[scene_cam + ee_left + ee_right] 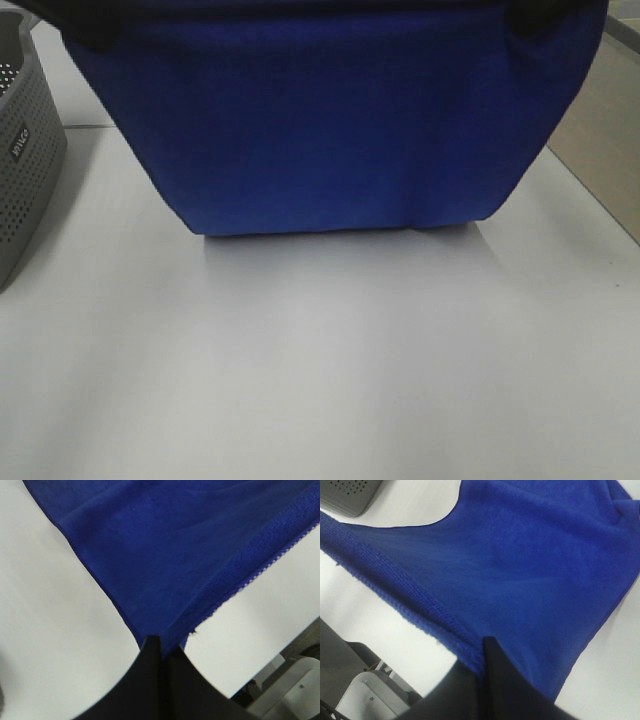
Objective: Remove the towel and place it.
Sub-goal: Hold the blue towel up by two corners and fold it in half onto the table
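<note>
Towel point(320, 130) is gripped at two upper corners, so starting from the claws. The left gripper point(161, 645) is seen clenched right on one corner, its black fingers point(145, 680) pressed together with blue plush squeezed between them. Same deal on the other side: the right gripper point(482, 647) is clamped on the opposite corner, and a stitched hem is seen running away from the pinch.

From those two pinch points the cloth is stretched out wide and hung like a curtain, filling most of the upper half of the high view. The sheet gets narrower toward the bottom, and a few soft vertical folds can be made out near the lower right. The bottom edge is found low over the white table point(320, 380), with a shadow right under it; whether it's actually touching can't be told.

Off to the left side, a grey perforated basket point(25, 140) with a small label is parked on the table, just beside the towel's left edge but not touched by it.
</note>
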You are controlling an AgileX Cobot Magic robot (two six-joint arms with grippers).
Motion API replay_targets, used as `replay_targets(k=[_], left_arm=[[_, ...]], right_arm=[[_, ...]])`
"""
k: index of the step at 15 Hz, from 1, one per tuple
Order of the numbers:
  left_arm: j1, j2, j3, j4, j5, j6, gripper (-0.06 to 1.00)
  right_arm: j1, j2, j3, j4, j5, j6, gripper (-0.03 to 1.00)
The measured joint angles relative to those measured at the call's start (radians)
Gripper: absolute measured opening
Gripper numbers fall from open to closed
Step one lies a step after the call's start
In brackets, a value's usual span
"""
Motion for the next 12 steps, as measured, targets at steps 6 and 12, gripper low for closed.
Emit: replay_targets(k=[6,12], left_arm=[[-0.001,-0.232,0.344,-0.095,-0.024,0.000,0.00],[-0.001,-0.375,0.630,-0.184,-0.038,0.000,0.00]], right_arm=[[0.008,-0.194,0.259,0.019,0.007,0.024,0.02],[0.008,-0.264,0.507,0.049,0.006,0.026,0.02]])
